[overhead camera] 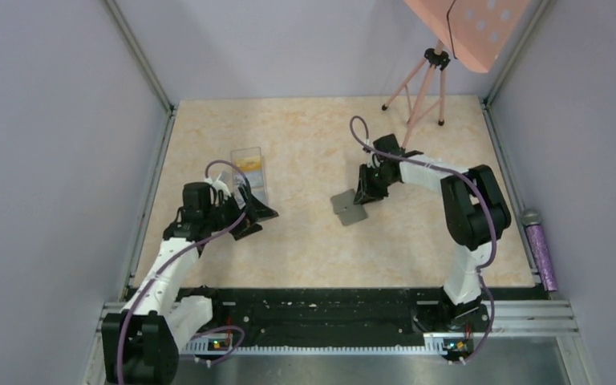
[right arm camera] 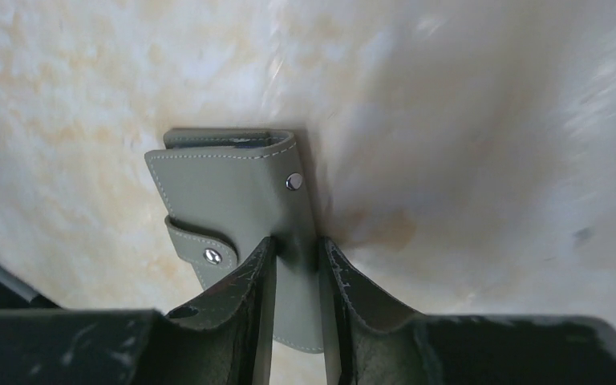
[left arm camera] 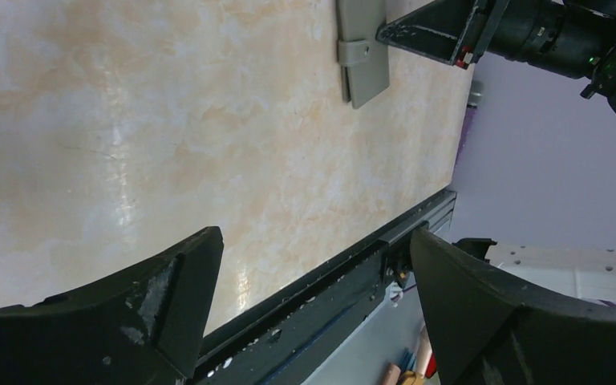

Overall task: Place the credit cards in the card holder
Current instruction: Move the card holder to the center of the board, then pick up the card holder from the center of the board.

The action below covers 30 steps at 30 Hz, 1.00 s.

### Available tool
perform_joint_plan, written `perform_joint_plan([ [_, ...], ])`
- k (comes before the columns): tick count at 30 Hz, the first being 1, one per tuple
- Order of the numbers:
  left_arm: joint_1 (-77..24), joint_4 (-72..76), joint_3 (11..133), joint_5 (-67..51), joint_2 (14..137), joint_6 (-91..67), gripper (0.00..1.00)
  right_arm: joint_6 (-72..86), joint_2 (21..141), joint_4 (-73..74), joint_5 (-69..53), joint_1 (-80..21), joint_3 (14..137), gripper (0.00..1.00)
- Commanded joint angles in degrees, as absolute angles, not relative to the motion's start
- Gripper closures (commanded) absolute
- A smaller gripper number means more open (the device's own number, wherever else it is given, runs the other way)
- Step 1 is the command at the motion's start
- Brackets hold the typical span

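Right end effector (right arm camera: pixel 297 245) set down on grey card holder (right arm camera: pixel 233 184), mid-worktop (overhead camera: pixel 305 144).
Fingers drawn near together over its folded edge, true pinch impossible to tell. Credit cards (overhead camera: pixel 249 167) barely legible inside clear box (overhead camera: pixel 245 154), beside wide-spread left end effector (overhead camera: pixel 258 220), well apart.

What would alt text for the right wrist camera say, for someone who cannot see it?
The right gripper, with two black fingers, pinches one edge of a closed small grey folding wallet with white stitching and a snap tab, seen against a beige marbled tabletop.
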<state>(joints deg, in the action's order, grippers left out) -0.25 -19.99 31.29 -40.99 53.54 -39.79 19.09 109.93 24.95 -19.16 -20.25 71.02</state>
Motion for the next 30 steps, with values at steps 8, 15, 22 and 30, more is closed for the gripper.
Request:
perform_joint_plan([
  [8, -23.6, -7.5, 35.6, -28.3, 71.8, -52.0, 0.10, 31.7, 96.1, 19.6, -26.5, -26.2, 57.7, 0.73],
  [15, -30.4, -6.9, 45.7, -24.7, 87.4, -54.8, 0.19, 32.5, 94.5, 17.2, -27.5, -24.1, 55.3, 0.60],
  [22, -32.8, -4.2, 50.2, -24.2, 97.9, -56.2, 0.29, 35.5, 96.0, 8.6, -35.5, -20.2, 48.3, 0.59],
  [30, -35.2, 3.0, 51.4, -27.8, 105.1, -58.9, 0.41, 39.4, 99.1, -4.0, -45.3, -20.1, 42.7, 0.58],
])
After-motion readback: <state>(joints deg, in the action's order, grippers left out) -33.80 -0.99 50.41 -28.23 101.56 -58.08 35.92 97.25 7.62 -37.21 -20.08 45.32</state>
